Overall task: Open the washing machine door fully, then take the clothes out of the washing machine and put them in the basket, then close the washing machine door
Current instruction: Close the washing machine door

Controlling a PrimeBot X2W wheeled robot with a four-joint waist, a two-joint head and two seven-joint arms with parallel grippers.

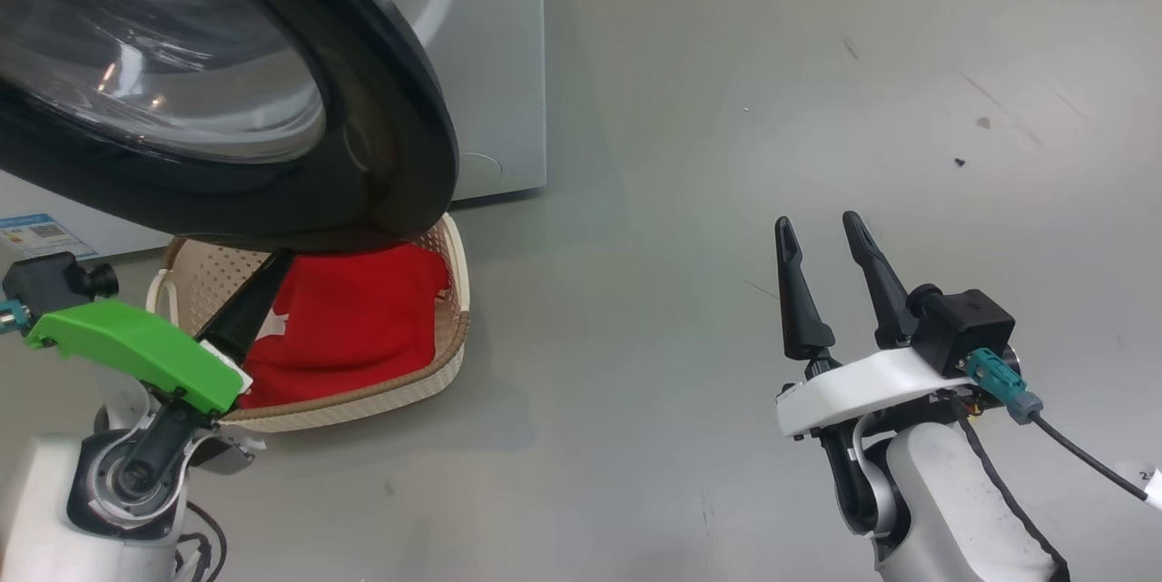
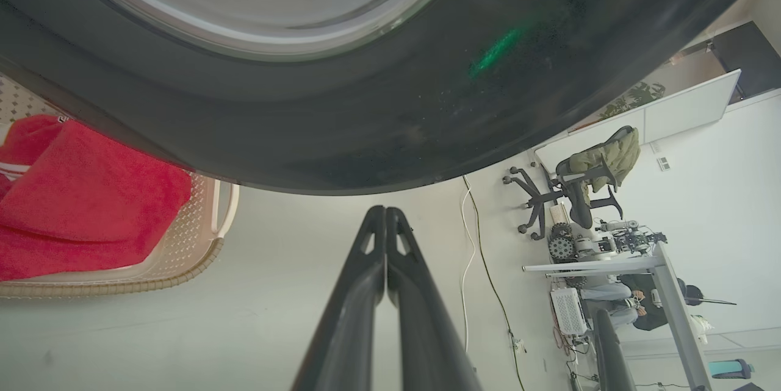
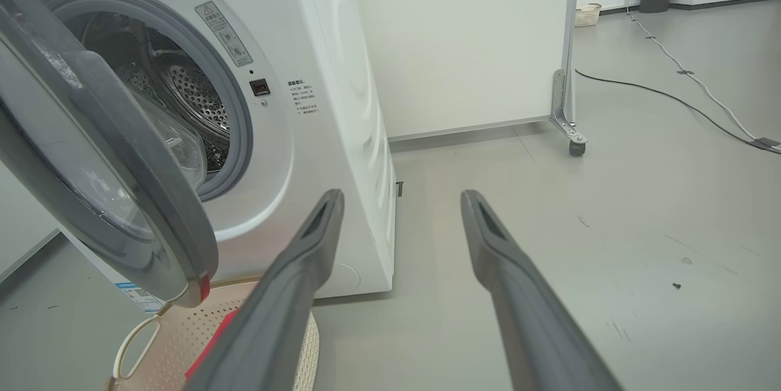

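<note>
The washing machine door (image 1: 381, 110), with its black rim and clear glass bowl, hangs partly swung out at the upper left, over the basket (image 1: 449, 355). Red clothes (image 1: 354, 319) lie in the basket. My left gripper (image 1: 280, 262) is shut with nothing in it, its tips just under the door's lower rim (image 2: 366, 135); I cannot tell if they touch. The shut fingertips (image 2: 385, 213) point at that rim. My right gripper (image 1: 817, 221) stands open and empty over bare floor to the right. The washing machine (image 3: 317, 135) shows its steel drum (image 3: 189, 98) behind the door (image 3: 122, 153).
Grey floor spreads to the right of the basket (image 3: 171, 342). A white partition on casters (image 3: 567, 104) stands behind the machine, with a cable (image 3: 671, 98) running across the floor. An office chair (image 2: 579, 190) and a desk with equipment (image 2: 610, 257) stand farther off.
</note>
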